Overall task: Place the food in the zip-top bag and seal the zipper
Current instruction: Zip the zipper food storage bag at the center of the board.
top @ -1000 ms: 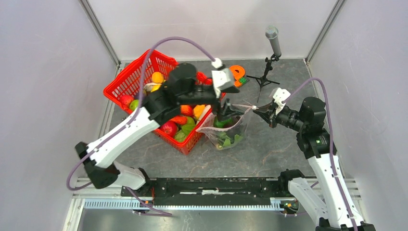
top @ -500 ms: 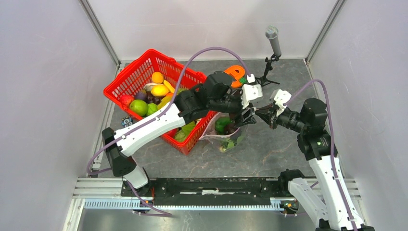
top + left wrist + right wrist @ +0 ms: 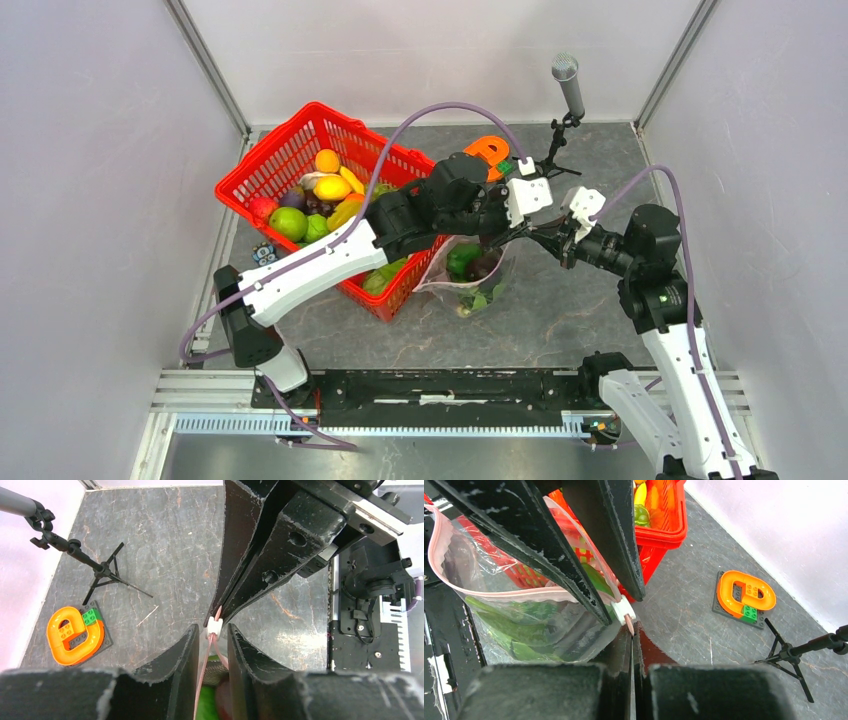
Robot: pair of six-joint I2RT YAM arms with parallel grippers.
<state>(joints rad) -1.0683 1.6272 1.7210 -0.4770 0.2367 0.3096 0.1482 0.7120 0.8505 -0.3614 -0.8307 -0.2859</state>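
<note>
The red basket (image 3: 262, 165) of toy fruit sits just beside the clear zip-top bag (image 3: 470, 290), which holds green food (image 3: 460, 262). The right gripper (image 3: 548, 238) is clenched on the bag's mouth corner, while the left gripper (image 3: 211, 630) stands narrowly parted astride the zipper (image 3: 499, 596) at its white slider (image 3: 215, 626)

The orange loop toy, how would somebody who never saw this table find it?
Find the big red basket, then look past its far right corner toward the microphone. On the grey table between them lies the orange loop toy. Unlike the round orange fruit in the basket, it is a flat loop on a dark plate with a small green block.
</note>
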